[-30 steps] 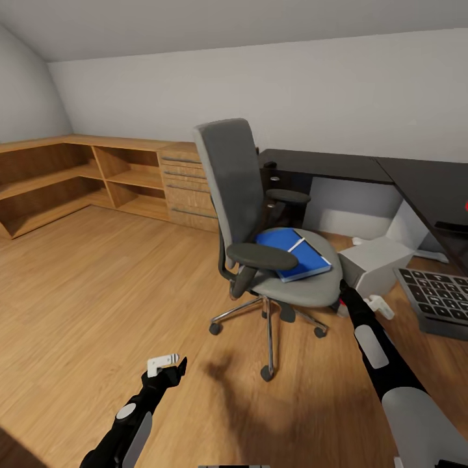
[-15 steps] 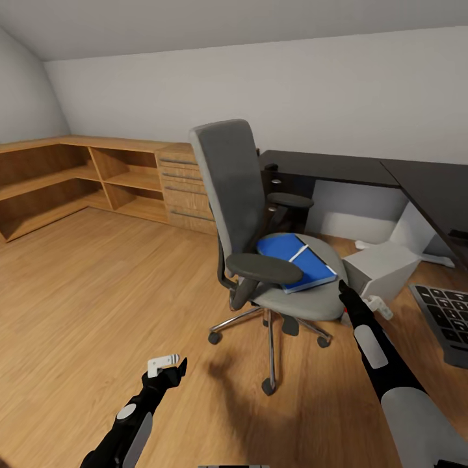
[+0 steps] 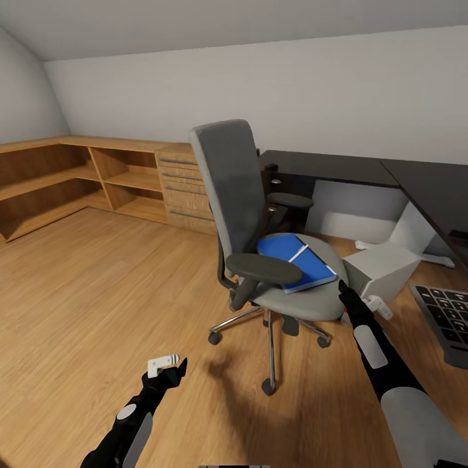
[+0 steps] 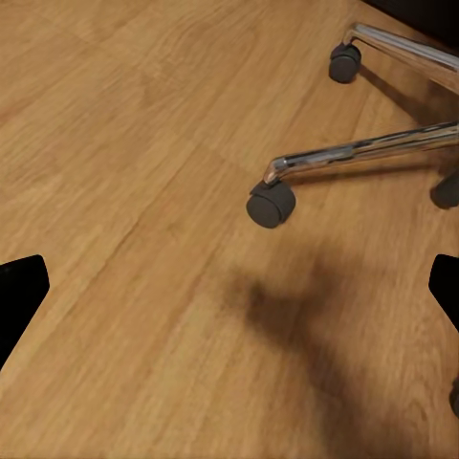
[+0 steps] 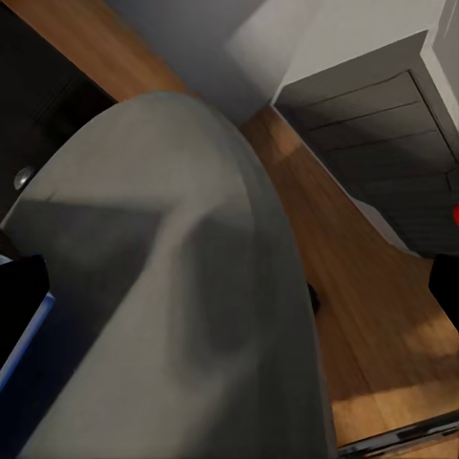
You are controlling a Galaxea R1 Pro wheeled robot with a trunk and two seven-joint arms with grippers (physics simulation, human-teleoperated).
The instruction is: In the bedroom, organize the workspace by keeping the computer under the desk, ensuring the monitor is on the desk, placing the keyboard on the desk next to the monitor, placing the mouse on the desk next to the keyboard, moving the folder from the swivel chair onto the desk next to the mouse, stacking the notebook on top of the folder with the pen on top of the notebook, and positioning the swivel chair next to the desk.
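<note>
The grey swivel chair [image 3: 240, 188] stands mid-floor in front of the black desk [image 3: 325, 166]. On its seat lies the blue folder [image 3: 286, 257] with the white pen [image 3: 298, 252] across it. The light grey computer [image 3: 383, 266] sits on the floor beside the chair, with the keyboard [image 3: 448, 318] at the right edge. My right gripper [image 3: 376, 305] [image 5: 229, 287] is open, close to the seat's front edge [image 5: 191, 287]. My left gripper [image 3: 168, 365] [image 4: 229, 287] is open over bare floor near a chair wheel [image 4: 271, 203]. The monitor, mouse and notebook are out of view.
Low wooden shelves [image 3: 65, 182] and a wooden drawer chest [image 3: 185, 188] line the back-left wall. Open wood floor [image 3: 97, 292] spreads to the left of the chair. The chair's chrome star base [image 3: 270, 331] juts out between my two arms.
The view shifted a little a second ago, sliding the keyboard and computer rightward in the picture. Over the last half second nothing has moved.
</note>
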